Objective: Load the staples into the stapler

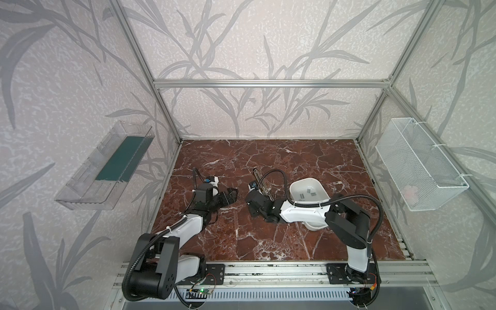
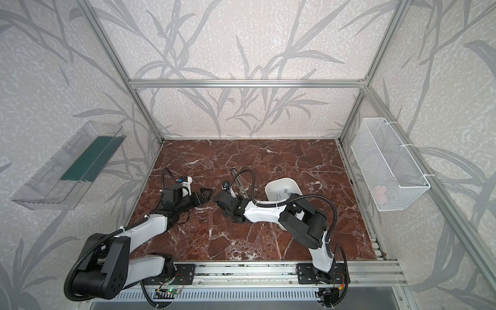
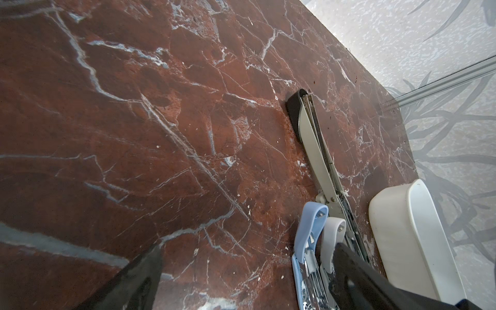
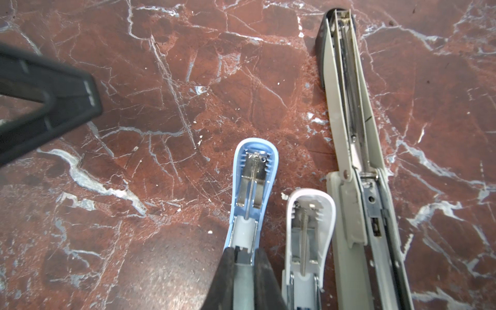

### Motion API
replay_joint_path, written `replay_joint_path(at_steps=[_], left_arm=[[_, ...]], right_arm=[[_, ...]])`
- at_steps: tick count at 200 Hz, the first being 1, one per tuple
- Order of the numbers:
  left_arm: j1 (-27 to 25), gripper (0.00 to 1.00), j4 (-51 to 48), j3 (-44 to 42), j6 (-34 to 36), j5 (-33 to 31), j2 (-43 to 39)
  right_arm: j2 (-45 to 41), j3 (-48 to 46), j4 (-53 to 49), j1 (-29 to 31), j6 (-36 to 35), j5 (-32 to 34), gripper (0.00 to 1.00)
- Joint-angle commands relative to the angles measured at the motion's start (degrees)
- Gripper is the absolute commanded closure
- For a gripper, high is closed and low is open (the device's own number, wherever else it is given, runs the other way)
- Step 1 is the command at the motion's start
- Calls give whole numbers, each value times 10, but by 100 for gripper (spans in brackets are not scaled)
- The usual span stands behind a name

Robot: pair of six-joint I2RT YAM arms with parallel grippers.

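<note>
Blue stapler (image 4: 252, 185) in right pincer (image 4: 243, 259); open table (image 1: 268, 161) toward far edge

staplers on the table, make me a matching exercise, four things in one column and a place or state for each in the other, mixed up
1 blue stapler
2 white stapler
3 staples
4 left gripper

a in the white bin
b open, holding nothing
c between the blue stapler and the long grey stapler
d lid open, at the right gripper

Pairs: 1-d, 2-c, 3-a, 4-b
</note>
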Motion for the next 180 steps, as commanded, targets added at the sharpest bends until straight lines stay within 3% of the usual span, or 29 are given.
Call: replay_joint_path(at_steps=[1, 180], left_arm=[[2, 1, 2, 8, 7, -5, 0], [2, 1, 4, 7, 6, -5, -1]], right_arm=[[-8, 9, -5, 0, -2, -5, 94], [21, 27, -8, 0, 8, -14, 93]])
